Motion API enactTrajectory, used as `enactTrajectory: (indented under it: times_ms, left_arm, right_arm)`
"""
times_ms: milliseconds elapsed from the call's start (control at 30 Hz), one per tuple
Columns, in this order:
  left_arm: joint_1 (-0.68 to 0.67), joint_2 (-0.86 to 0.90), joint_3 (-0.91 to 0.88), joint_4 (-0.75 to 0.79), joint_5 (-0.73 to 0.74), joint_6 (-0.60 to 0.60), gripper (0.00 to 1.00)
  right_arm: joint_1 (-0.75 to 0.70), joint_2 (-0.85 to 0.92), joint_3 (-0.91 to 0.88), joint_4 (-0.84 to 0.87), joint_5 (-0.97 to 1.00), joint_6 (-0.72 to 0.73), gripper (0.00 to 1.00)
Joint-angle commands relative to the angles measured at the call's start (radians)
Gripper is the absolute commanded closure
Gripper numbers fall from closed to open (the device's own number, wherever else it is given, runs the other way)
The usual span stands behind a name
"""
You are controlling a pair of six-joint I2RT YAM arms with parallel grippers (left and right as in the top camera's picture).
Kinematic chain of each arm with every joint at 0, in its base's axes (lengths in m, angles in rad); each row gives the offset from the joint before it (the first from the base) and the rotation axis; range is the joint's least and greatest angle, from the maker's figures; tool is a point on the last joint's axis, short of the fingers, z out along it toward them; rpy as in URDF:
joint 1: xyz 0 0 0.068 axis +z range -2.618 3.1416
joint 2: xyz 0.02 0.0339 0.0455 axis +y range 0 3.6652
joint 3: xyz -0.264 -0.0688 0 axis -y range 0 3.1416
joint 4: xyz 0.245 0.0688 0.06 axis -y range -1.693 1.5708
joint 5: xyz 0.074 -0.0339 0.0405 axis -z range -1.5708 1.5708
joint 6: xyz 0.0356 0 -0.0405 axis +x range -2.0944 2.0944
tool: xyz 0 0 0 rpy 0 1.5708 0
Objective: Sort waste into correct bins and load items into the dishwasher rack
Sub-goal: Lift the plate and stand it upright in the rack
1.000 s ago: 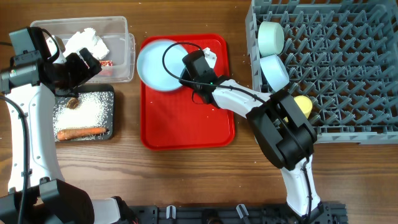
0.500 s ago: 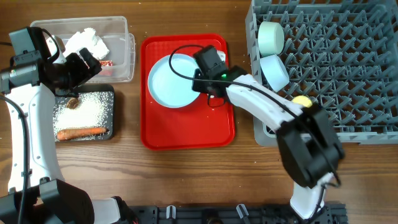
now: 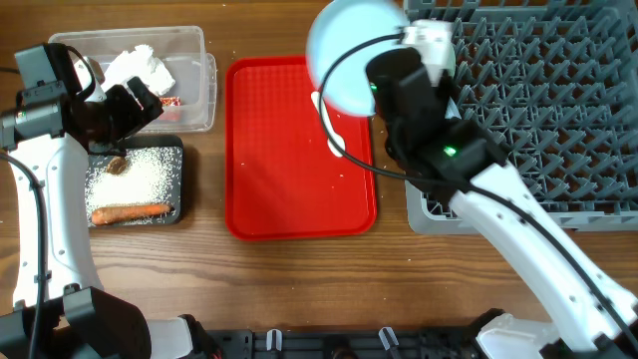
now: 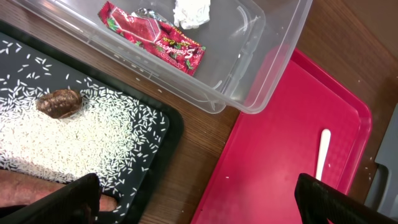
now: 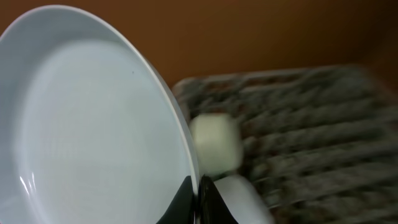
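Observation:
My right gripper (image 5: 199, 186) is shut on the rim of the light blue plate (image 5: 93, 124) and holds it tilted in the air. In the overhead view the plate (image 3: 351, 48) hangs by the grey dishwasher rack's (image 3: 558, 110) left edge. The pale green bowl (image 5: 214, 146) and light blue bowl (image 5: 242, 199) stand in the rack behind it. The white spoon (image 4: 323, 152) lies on the red tray (image 4: 286, 162). My left gripper (image 4: 205, 208) is open and empty above the black tray (image 4: 163, 127). That tray holds rice (image 4: 81, 127), a brown lump (image 4: 59, 102) and the carrot (image 3: 130, 211). The clear tub (image 4: 273, 68) holds the red wrapper (image 4: 152, 37) and tissue (image 4: 191, 12).
The red tray (image 3: 289, 160) sits mid-table between the bins and the rack, with a few stray rice grains on it. My right arm (image 3: 498, 209) crosses the rack's front left corner and hides the yellow cup.
My right gripper has lifted the plate off the red tray and carried it up and right toward the rack, uncovering the spoon. The left arm has not moved.

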Motion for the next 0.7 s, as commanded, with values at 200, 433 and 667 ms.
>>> enactTrajectory:
  times_ms: [200, 433, 667]
  left_arm:
    - [0.005, -0.001, 0.002, 0.003, -0.006, -0.009, 0.0]
    - [0.005, -0.001, 0.002, 0.003, -0.006, -0.009, 0.0]
    - [0.005, -0.001, 0.002, 0.002, -0.006, -0.009, 0.0]
  right_arm:
    - [-0.275, -0.033, -0.032, 0.034, 0.518, -0.016, 0.95]
    - [-0.528, 0.042, -0.035, 0.176, 0.176, -0.14, 0.96]
    - [-0.545, 0.204, -0.035, 0.261, 0.088, -0.283, 0.96]
